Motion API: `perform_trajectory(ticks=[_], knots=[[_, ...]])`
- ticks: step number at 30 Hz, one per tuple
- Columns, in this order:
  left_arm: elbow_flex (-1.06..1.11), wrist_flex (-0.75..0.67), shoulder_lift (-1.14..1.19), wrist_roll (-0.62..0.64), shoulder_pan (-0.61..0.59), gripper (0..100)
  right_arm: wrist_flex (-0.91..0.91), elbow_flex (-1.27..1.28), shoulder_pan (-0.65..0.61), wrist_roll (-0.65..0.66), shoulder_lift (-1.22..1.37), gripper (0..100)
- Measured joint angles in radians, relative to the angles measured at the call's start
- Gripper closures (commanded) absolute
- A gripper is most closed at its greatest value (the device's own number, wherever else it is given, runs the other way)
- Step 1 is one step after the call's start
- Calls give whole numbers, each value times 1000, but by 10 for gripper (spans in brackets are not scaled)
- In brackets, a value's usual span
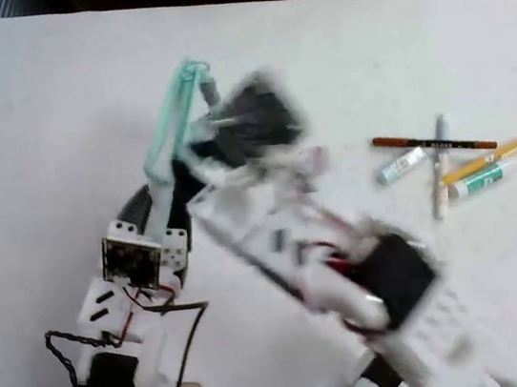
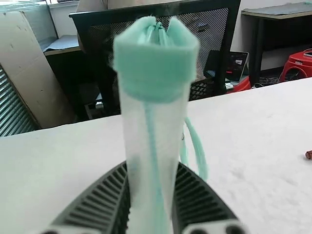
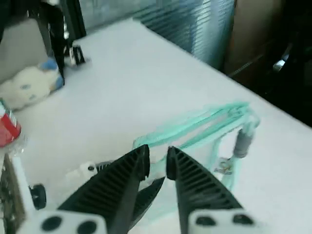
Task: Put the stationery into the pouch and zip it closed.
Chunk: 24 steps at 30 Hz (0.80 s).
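Pressed against both sides of the pouch [image 2: 155, 68], the jaws of the left gripper [image 2: 152, 171] are seen clamped on its clear body. The teal-banded end is carried farthest from them. In the high view the pouch is held slanting from this gripper toward 1 o'clock.

The jaws of the right gripper [image 3: 157, 155] are held slightly apart, with a narrow gap between them. Their tips are set just beside the pouch's teal edge; whether that edge is touched cannot be told. A grey zipper pull [image 3: 241, 142] is hung from the far corner of that edge.

From the high view, the right arm is laid across from 5 o'clock, its gripper just beside the pouch on the 3 o'clock side. The stationery [image 1: 442, 163] is left in a loose crossed heap on the white table [image 1: 39, 138], at 3 o'clock of the pouch and well apart from both grippers.
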Motion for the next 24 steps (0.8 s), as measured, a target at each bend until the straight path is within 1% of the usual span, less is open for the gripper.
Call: perform_trajectory(ticks=[5,10,12,14,17,20,22,24], knots=[[3,-5,0,0,2,962,12,-114,166,0,-107,878],[-5,2,0,0,-5,961,83,-118,413,0,-112,878],[-41,49,2,0,-2,961,109,-94,522,0,-83,878],[-104,127,15,0,32,961,120,-60,632,0,-54,878],[-195,219,15,2,132,961,120,-11,796,6,-8,879],[-259,233,15,2,235,961,120,38,927,75,26,879],[-293,232,15,2,267,961,118,74,982,137,44,879],[-310,199,40,2,276,961,84,123,1040,190,64,879]])
